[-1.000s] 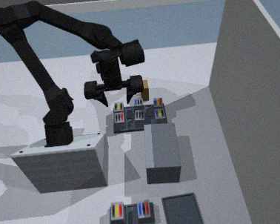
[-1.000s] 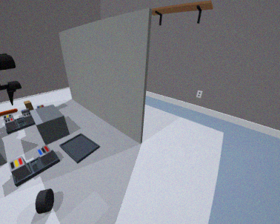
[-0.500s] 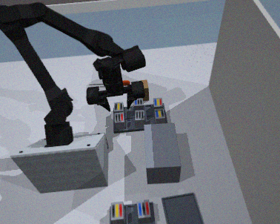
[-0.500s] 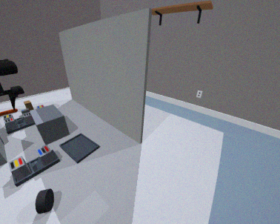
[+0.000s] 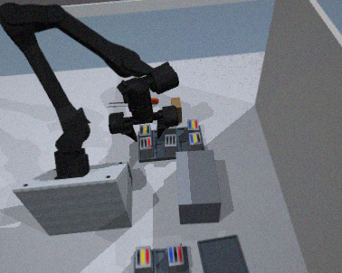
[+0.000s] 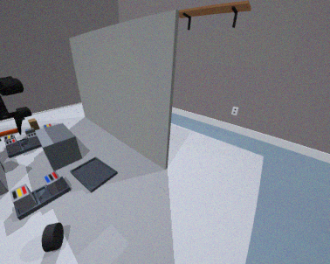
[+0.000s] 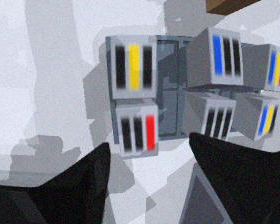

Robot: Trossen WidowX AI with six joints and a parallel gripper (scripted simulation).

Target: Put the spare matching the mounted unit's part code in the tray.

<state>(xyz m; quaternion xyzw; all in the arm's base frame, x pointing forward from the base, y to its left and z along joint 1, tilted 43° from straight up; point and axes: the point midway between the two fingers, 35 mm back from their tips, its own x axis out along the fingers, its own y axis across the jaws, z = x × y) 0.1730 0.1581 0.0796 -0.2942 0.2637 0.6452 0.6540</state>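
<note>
My gripper [image 5: 147, 139] [image 6: 10, 135] [image 7: 149, 143] is partly open and empty, above the near left side of the spares rack [image 5: 160, 152] [image 7: 168, 110]. In the wrist view a black-black-red unit [image 5: 146, 143] [image 7: 137, 134] is nearest the fingers, with a black-yellow-black unit [image 7: 134, 67] behind it. A blue-black-black unit [image 7: 226, 57], an all-black-striped unit [image 7: 218, 117], a blue-yellow-red unit [image 7: 277, 67] and a blue-yellow-black unit [image 7: 266, 117] stand to the right. The dark tray [image 5: 222, 255] [image 6: 94, 174] is empty. I cannot tell which unit is the mounted one; no code on a back is readable.
A grey box [image 5: 199, 181] [image 6: 61, 149] stands between the rack and tray. A second rack [image 6: 42, 198] holds two striped units. A tall panel [image 5: 301, 113] [image 6: 125, 87] stands at the right. A wooden block [image 5: 176, 106] and an orange-handled tool [image 5: 156, 100] lie behind the rack.
</note>
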